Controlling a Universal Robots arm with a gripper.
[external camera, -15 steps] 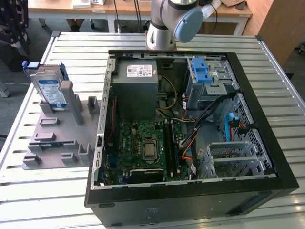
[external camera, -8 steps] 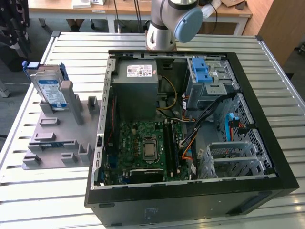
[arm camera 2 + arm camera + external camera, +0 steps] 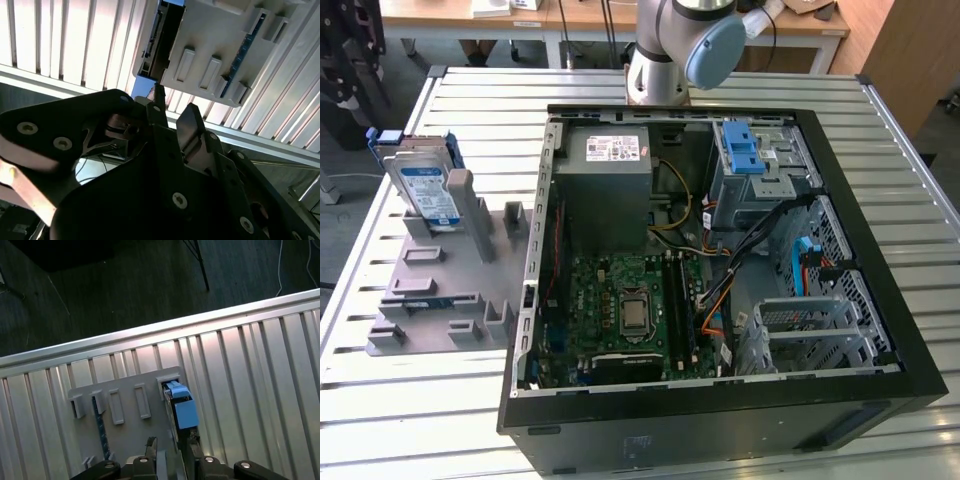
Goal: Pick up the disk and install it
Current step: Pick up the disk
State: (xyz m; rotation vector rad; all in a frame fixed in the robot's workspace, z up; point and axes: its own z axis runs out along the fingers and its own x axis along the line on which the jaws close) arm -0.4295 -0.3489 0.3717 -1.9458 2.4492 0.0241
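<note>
Here we see the gripper with fingers apart and empty, hanging near the disk, which stands on edge in the grey rack beside the open computer case.

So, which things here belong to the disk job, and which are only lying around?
Job: disk standing in grey holder; open gripper near it; computer case, likely drive cage.
Not needed: power supply, motherboard, cables, slatted table.
</note>
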